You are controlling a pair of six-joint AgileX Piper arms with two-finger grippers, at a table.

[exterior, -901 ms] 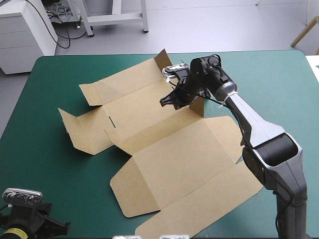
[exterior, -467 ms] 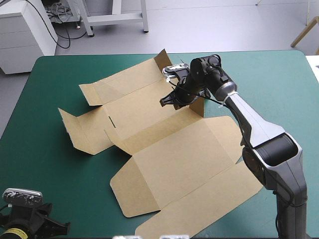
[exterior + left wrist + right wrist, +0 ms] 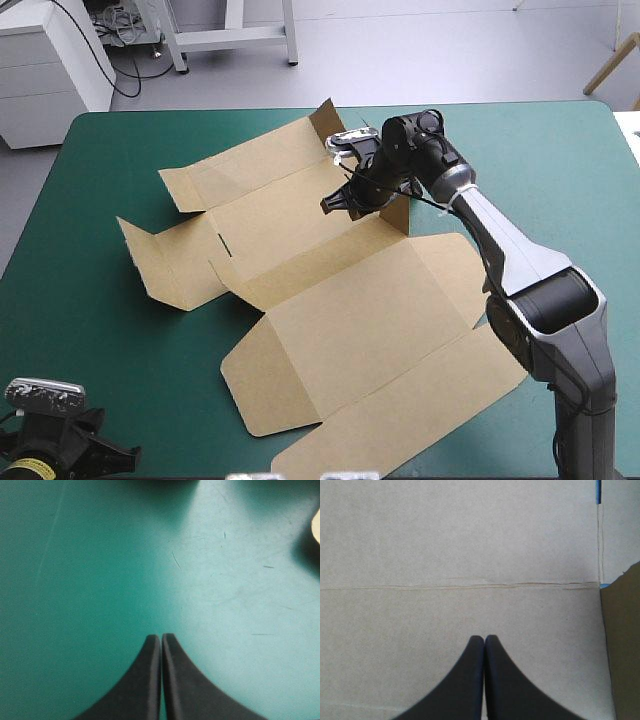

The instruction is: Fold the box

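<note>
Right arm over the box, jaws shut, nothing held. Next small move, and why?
Probably open the right gripper and ease it toward the raised flap beside it. Its jaws are shut over the brown box, just short of a crease, holding nothing, and most of the sheet lies flat. The left gripper is shut over the teal-green cover.

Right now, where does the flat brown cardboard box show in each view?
High view: the flat brown cardboard box lies spread on the teal-green cover, the right gripper over its far half.
Left wrist view: not clearly in it; only that cover ahead of the shut left gripper.
Right wrist view: its board fills the picture under the shut jaws.
Shared landmark: the raised flap beside the right gripper, high and right wrist views.
</note>
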